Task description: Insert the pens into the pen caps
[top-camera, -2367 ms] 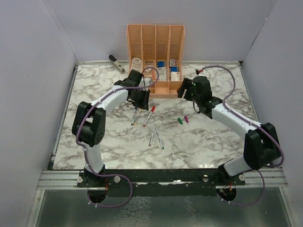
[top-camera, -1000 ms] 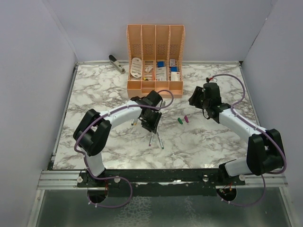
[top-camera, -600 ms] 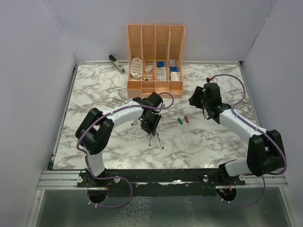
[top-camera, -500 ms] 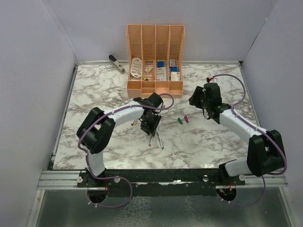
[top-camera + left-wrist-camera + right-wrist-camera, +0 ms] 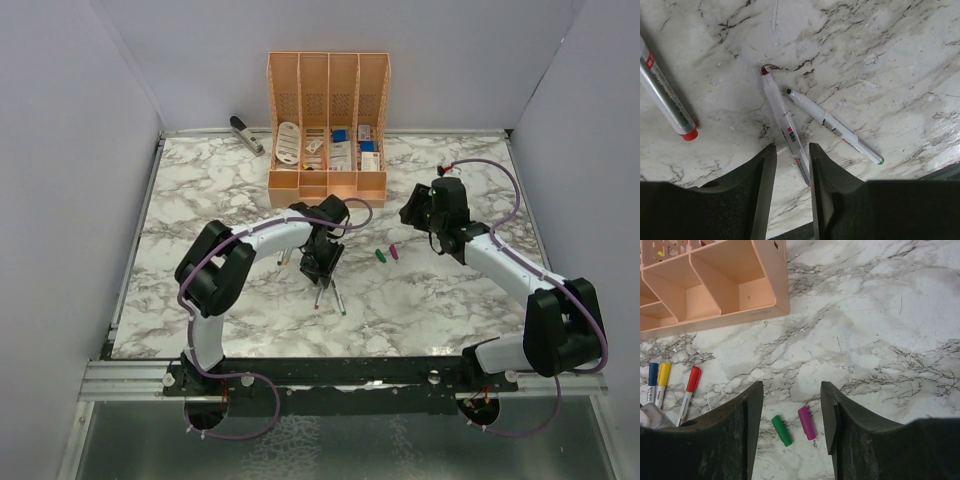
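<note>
A: Item, dark-tipped pen [image 5: 782,117]: where from the left hand [image 5: 792,146]?
B: On the tabletop [image 5: 865,50], rear end between the parted fingers, not gripped. Long axis runs straight away from the hand, tip farthest. Green-tipped pen [image 5: 832,125] just beside, angled off.
A: Caps?
B: Purple cap [image 5: 807,423] and green cap [image 5: 781,430], side by side below the right hand [image 5: 791,385]; fingers spread, nothing held.

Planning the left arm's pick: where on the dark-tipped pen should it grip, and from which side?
Rear barrel of the dark-tipped pen, from straight above, jaws across its width: it lies flat, and the green-tipped pen crowds its front.
</note>
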Tool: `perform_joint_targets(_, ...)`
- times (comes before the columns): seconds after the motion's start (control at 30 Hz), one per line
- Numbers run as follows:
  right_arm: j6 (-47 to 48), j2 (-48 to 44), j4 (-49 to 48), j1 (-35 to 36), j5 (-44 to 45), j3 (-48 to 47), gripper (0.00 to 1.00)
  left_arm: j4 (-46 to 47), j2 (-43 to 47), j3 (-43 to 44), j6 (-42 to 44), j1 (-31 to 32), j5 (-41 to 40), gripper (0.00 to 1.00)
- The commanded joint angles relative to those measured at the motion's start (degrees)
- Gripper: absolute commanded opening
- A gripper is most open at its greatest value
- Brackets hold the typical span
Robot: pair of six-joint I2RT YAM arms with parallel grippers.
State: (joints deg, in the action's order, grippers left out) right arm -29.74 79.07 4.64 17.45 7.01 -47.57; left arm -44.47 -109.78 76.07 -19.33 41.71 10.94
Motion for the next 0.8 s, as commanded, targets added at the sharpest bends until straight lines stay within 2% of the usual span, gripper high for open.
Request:
perform_joint_targets(0.0, -0.2, -1.4, -1.9, 0.0, 1.8, 0.2, 0.50, -1.3, -2.0, 1.3, 0.9, 0.3, -1.1, 0.36)
perform_joint_targets(0.17, -0.1, -1.2, -2.0, 0.0, 2.3, -0.1, 0.50, -3.2, -3.0, 1.2, 1.3, 0.3, -1.9, 0.36)
perform_joint_targets(0.47, -0.3, -0.3, -2.2, 0.0, 2.1, -0.6, 0.50, -7.8, -5.2, 1.3, 3.2, 0.2, -8.6, 0.33)
perform_joint_targets(0.77, -0.4, 0.0, -2.2, 0.0, 1.1, -1.1, 0.50, -7.8, -6.7, 0.4, 3.8, 0.1, -13.4, 0.29)
